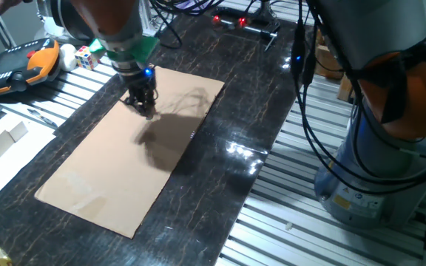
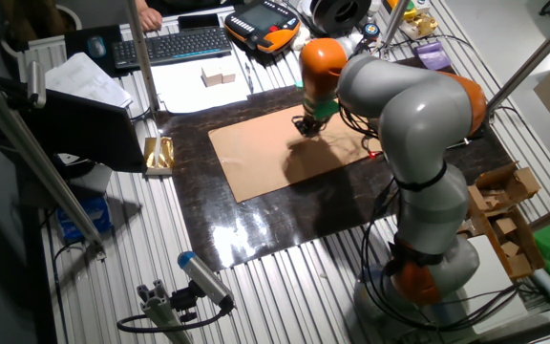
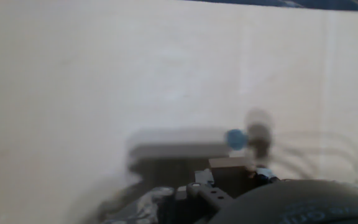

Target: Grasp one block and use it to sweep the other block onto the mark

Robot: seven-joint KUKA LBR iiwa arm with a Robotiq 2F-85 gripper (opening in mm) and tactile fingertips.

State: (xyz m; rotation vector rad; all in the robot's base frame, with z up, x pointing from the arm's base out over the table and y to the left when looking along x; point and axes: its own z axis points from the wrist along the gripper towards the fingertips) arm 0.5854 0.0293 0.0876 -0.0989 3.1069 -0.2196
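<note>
My gripper (image 1: 146, 111) is raised above the far part of the brown cardboard (image 1: 102, 177), fingertips not touching it; it also shows in the other fixed view (image 2: 306, 129). The fingers look drawn together. In the blurred hand view a small tan-brown cube (image 3: 230, 165) sits at the fingertips. A dark round shadow (image 3: 257, 122), cast by the gripper, lies just beyond it to the right, with a blue spot (image 3: 234, 138) beside it. I cannot make out a second small cube in any view.
Two larger pale blocks (image 1: 2, 137) lie on paper left of the cardboard, also seen in the other fixed view (image 2: 220, 76). An orange teach pendant (image 1: 21, 66) and a colour puzzle cube (image 1: 87, 56) lie behind. Black cables hang at the right.
</note>
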